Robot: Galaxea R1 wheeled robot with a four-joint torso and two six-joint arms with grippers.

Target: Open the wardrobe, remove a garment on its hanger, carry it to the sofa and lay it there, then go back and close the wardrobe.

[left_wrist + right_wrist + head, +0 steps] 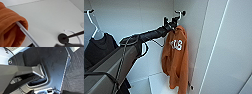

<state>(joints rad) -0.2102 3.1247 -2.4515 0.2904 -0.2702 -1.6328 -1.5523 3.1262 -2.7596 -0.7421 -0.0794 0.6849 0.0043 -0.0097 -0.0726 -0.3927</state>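
Dark garment: a grey-black top [99,47] on its own white hanger [92,23], well to the left of the left gripper and lower than it, inside the wardrobe.
Left arm: comes in from the lower left of the head view and reaches up and to the right into the open wardrobe [144,17].
Left gripper: [170,24] sits high, just under the rail end, right at the top of the orange garment; its fingers are spread, not closed on anything.
Hanger: the thin white hanger [26,33] runs out of the hoodie's shoulder close beside the gripper; its curved hook [178,13] rises just above the gripper, next to a round black rail fitting [63,38].
Garment: the burnt-orange hoodie [176,60] hangs straight down from its hanger, its white letters partly folded, close to the wardrobe's right inner wall.
Wardrobe door: the white door panel [229,50] stands open, to the right of the gripper.
Right gripper: it is open; the right wrist view has robot parts over dark carpet [75,74].
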